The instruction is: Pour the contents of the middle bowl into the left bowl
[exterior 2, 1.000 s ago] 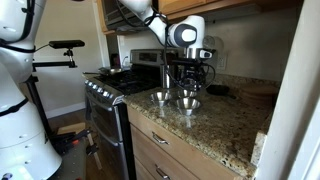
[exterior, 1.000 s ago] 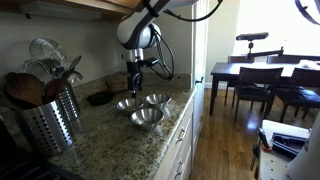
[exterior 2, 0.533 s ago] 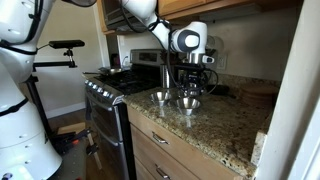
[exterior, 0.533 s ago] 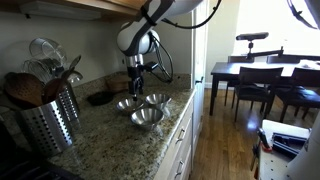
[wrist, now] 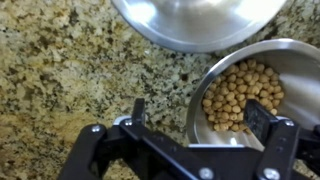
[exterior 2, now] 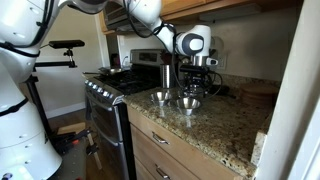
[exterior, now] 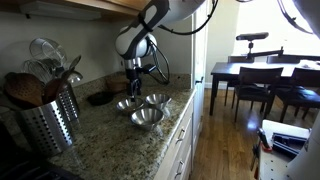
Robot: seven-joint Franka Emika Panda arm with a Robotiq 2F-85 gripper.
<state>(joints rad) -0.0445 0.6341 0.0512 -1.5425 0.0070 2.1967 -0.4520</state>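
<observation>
Three shiny steel bowls sit together on the granite counter. The widest bowl (exterior: pixel 147 118) is nearest the counter edge, and its rim fills the top of the wrist view (wrist: pixel 200 22). A smaller steel bowl (exterior: pixel 126 104) holds chickpeas (wrist: pixel 240 92). My gripper (wrist: pixel 198 116) is open and straddles that bowl's near rim, with one finger outside it and one over the chickpeas. It does not grip the bowl. The gripper hangs just above the bowls in both exterior views (exterior: pixel 133 86) (exterior 2: pixel 196 84). The other small bowl (exterior: pixel 157 99) stands beside them.
A perforated steel utensil holder (exterior: pixel 48 120) with spoons stands on the counter (exterior: pixel 110 140) close to the camera. A dark object (exterior: pixel 100 98) lies by the wall behind the bowls. A stove (exterior 2: pixel 110 85) adjoins the counter. A dining table and chairs (exterior: pixel 265 80) stand beyond.
The arm has shifted slightly and the gripper has come down a little closer to the chickpea bowl. The bowls have not moved.
</observation>
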